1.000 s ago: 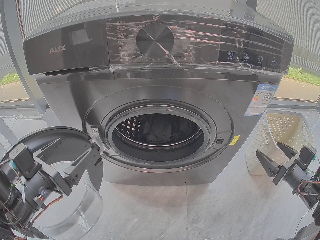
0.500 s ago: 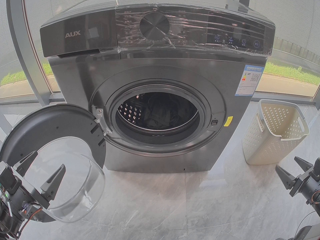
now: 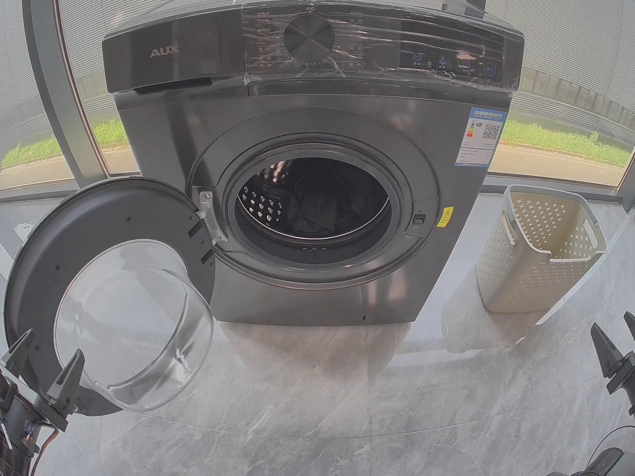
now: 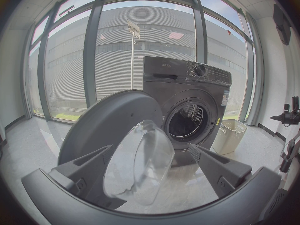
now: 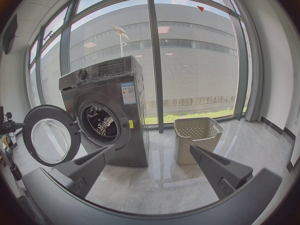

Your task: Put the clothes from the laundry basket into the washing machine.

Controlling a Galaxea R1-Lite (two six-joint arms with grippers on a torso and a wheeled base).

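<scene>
The grey washing machine stands ahead with its round door swung wide to the left. Dark clothes lie inside the drum. A cream laundry basket sits on the floor to the machine's right, and its inside looks bare. My left gripper hangs open at the lower left, just in front of the door's glass bowl. My right gripper is open at the lower right edge, well short of the basket. Both hold nothing.
Polished marble floor spreads wide in front of the machine. Tall windows with metal frames stand behind and beside it. The open door juts out over the floor on the left.
The whole head view has drawn back: machine and basket look smaller and farther. Both grippers have dropped lower and outward toward the picture's bottom corners, still open.
</scene>
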